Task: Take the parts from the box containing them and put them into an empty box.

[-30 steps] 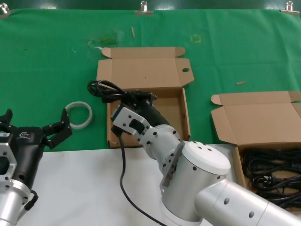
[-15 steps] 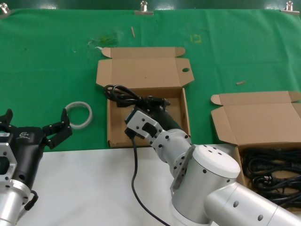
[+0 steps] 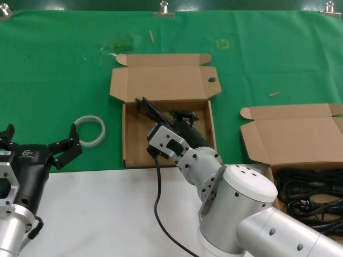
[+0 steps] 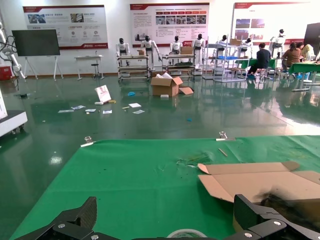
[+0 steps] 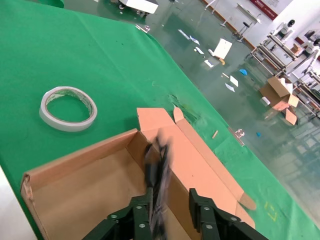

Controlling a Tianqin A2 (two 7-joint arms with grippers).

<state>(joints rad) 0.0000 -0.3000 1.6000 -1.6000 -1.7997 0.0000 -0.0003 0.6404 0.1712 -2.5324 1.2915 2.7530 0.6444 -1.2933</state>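
Cable bundle (image 3: 161, 114) over holed-lid box (image 3: 203, 134)

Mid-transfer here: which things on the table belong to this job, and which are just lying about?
Job:
- cable bundle in the right claw
- holed-lid box under it
- plain-lid box
- remaining cables inside it

Lying about:
- white tape ring
- wood scraps
- left claw, idle

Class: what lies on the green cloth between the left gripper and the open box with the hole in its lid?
A white ring, seen in the head view.
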